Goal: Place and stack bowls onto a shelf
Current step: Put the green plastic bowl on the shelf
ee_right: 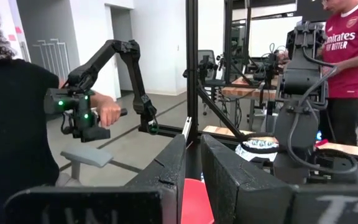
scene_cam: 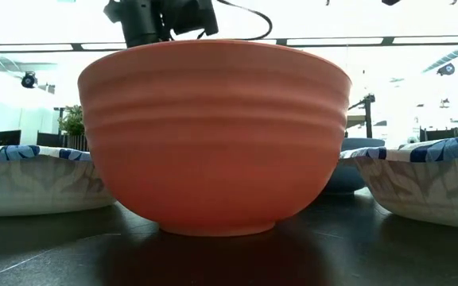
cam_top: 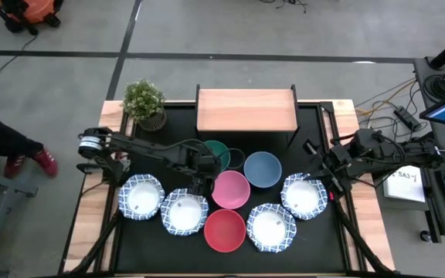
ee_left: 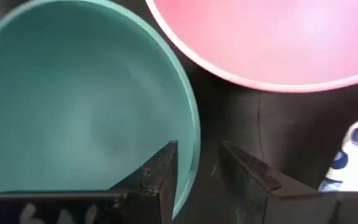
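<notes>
Here I read the shelf (cam_top: 246, 110) as bare, with the green bowl (cam_top: 217, 154) just in front of it. My left gripper (ee_left: 197, 171) straddles that bowl's rim, fingers narrowly parted: one inside, one outside, not yet closed. My right gripper (ee_right: 192, 171) waits beside the table's right edge, fingers narrowly parted, empty.

Harsh backlight, blown-out low-view windows
</notes>
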